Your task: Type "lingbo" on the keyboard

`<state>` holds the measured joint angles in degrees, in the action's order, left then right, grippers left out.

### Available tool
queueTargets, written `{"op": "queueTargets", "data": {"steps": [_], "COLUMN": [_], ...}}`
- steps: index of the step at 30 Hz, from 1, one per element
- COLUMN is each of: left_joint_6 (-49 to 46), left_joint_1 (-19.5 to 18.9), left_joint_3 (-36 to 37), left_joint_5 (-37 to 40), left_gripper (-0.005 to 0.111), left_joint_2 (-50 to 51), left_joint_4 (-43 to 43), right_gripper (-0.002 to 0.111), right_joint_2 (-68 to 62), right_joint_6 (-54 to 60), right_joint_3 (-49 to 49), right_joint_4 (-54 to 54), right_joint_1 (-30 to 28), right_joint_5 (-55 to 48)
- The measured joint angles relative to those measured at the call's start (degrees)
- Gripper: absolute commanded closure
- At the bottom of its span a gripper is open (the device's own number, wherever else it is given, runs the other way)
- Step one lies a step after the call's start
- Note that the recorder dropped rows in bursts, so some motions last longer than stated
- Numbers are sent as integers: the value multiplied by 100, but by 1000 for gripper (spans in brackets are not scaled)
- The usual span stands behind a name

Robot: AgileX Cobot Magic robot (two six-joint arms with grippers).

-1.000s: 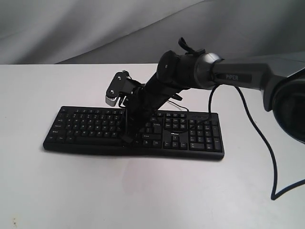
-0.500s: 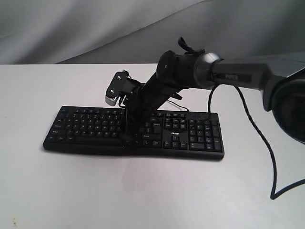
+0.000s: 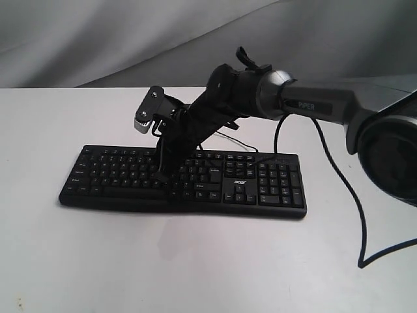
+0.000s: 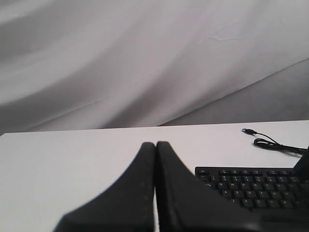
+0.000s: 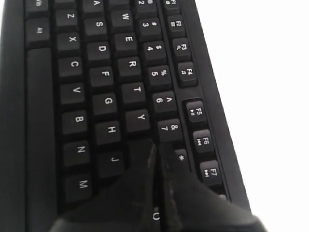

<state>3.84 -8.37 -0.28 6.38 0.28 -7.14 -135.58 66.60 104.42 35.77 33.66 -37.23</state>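
The long black keyboard [image 3: 260, 186] with white legends lies across the white table, acer logo at its right part. My right gripper [image 3: 161, 176] reaches in from the right and points down onto the letter block, fingers shut with nothing between them. In the right wrist view its tips [image 5: 157, 145] sit just past the J, Y and 7 keys of the keyboard [image 5: 101, 77], covering the keys there; whether they touch a key I cannot tell. My left gripper [image 4: 155, 144] is shut and empty, well above bare table beside the keyboard's [image 4: 251, 186] corner. It does not show in the exterior view.
The keyboard's thin USB cable [image 4: 275, 144] lies loose on the table behind it, plug unconnected. A thicker black arm cable [image 3: 352, 195] loops over the table at the right. Grey cloth [image 3: 98, 39] hangs behind the white table [image 3: 195, 261].
My right gripper has shifted left along the keyboard and toward its upper letter rows, the arm swinging with it. The keyboard has stayed put.
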Motion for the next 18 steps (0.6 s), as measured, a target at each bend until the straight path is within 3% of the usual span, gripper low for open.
{"op": "queueTargets", "data": {"steps": [18], "left_joint_6": [0], "left_joint_1": [0], "left_joint_3": [0], "left_joint_5": [0], "left_gripper": [106], "left_joint_2": [0], "left_joint_4": [0], "right_gripper": [108], "right_joint_2": [-86], "right_joint_6": [47], "right_joint_3": [0], "right_joint_4": [47], "right_joint_1": [0], "right_joint_5": [0]}}
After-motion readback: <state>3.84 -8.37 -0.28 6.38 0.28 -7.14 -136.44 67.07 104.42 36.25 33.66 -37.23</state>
